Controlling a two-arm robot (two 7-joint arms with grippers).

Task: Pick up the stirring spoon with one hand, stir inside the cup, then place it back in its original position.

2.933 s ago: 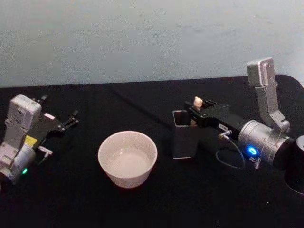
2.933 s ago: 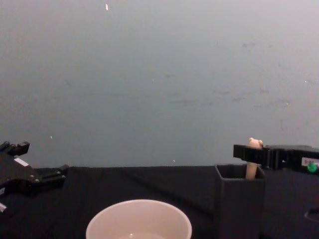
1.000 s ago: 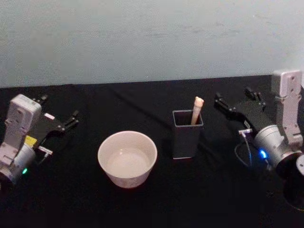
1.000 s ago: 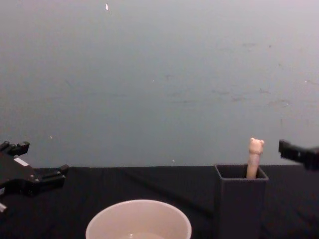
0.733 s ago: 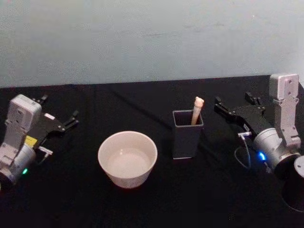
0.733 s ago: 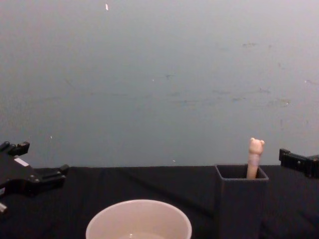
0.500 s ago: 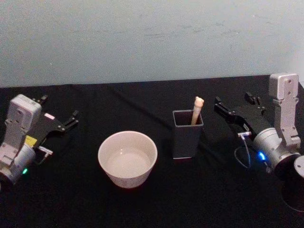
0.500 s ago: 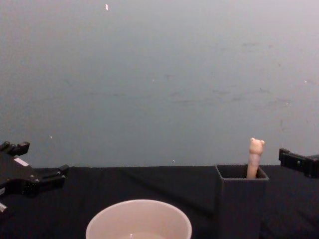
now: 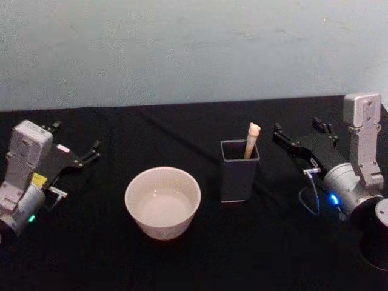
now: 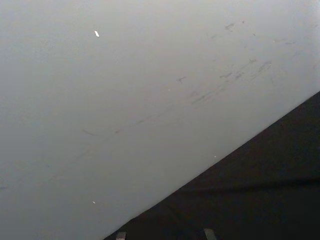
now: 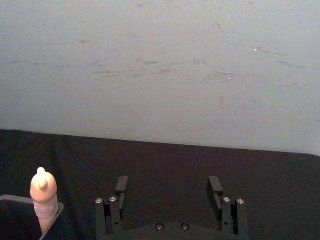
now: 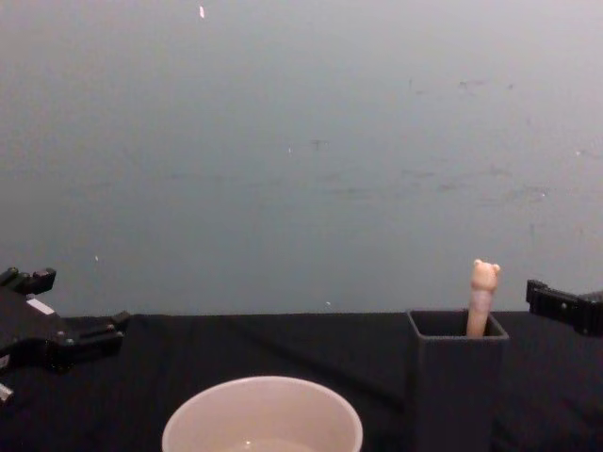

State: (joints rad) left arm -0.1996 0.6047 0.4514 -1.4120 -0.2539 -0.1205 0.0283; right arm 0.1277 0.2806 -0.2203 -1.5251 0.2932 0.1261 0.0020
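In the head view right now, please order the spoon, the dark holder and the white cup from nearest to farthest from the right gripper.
1. The spoon, standing in the holder, just to the left of the open right gripper.
2. The dark holder, under the spoon, slightly farther.
3. The white cup, farthest, left of the holder.

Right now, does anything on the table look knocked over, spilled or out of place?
Nothing stands out. The stirring spoon stands in the upright dark holder, the cup sits upright beside it, and both grippers rest off to the sides.

Scuffed pale grey-blue wall [image 9: 182, 48] behind a seemingly cloth-covered black table [image 9: 182, 260].
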